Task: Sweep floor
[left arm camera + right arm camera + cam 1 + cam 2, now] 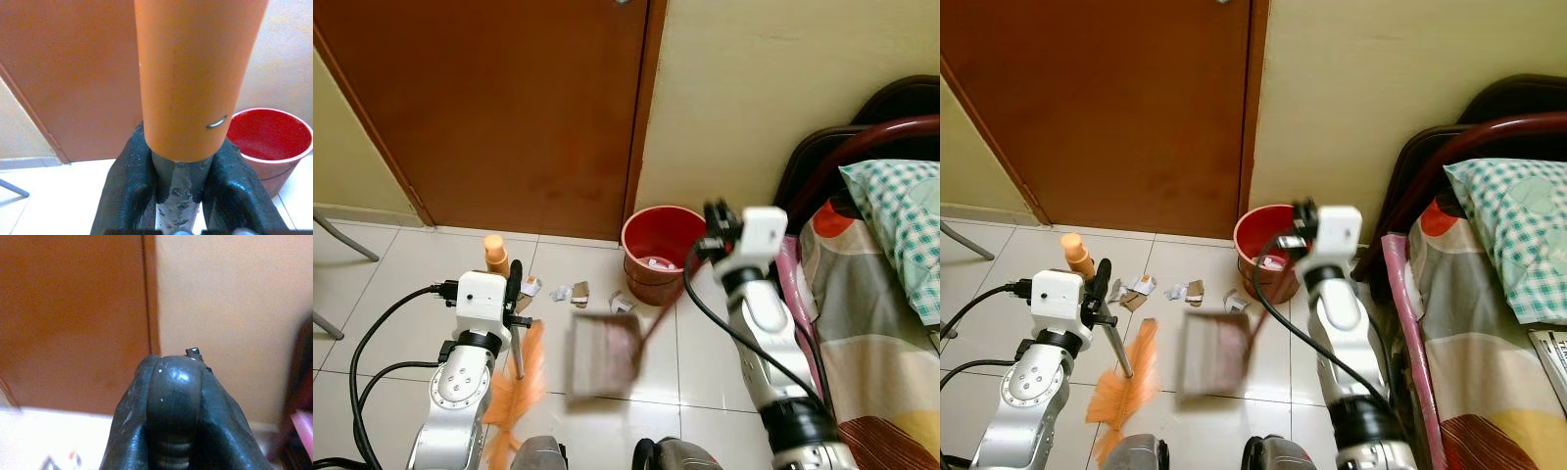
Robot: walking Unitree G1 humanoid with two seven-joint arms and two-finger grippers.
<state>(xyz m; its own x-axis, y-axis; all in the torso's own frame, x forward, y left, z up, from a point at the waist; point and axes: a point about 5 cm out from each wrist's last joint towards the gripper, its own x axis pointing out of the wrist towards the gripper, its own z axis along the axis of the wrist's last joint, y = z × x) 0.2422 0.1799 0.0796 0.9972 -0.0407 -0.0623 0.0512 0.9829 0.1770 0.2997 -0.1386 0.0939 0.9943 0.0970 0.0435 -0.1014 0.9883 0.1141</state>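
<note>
Left eye view first: left gripper (514,284) pinched tight on the broom (516,392), low on the left, grey shaft clamped between the black fingers (128,196) just below the orange grip, orange bristles splayed on the pale tiles near the robot's base. Right gripper (1295,233) pressed together around the dark upper end of the dustpan handle, held up near the red bucket (658,247); dustpan (603,355) hanging at centre, pan low over the floor between the two arms. Paper scraps (572,292) scattered farther off, between broom and bucket, in front of the brown door (509,98), just beyond the pan's far edge. Likely light and easy to swing, the broom: stiff shaft, soft springy bristles that bend and flick scraps rather than push them, so best held on the shaft near the grip as now. Dustpan probably light too, prone to pivot on its long thin handle. Pan blurred, its lip and tilt hard to judge; contact with the floor not clear. Bucket contents only partly seen. Bed (881,294) at right cut off by the frame edge.
</note>
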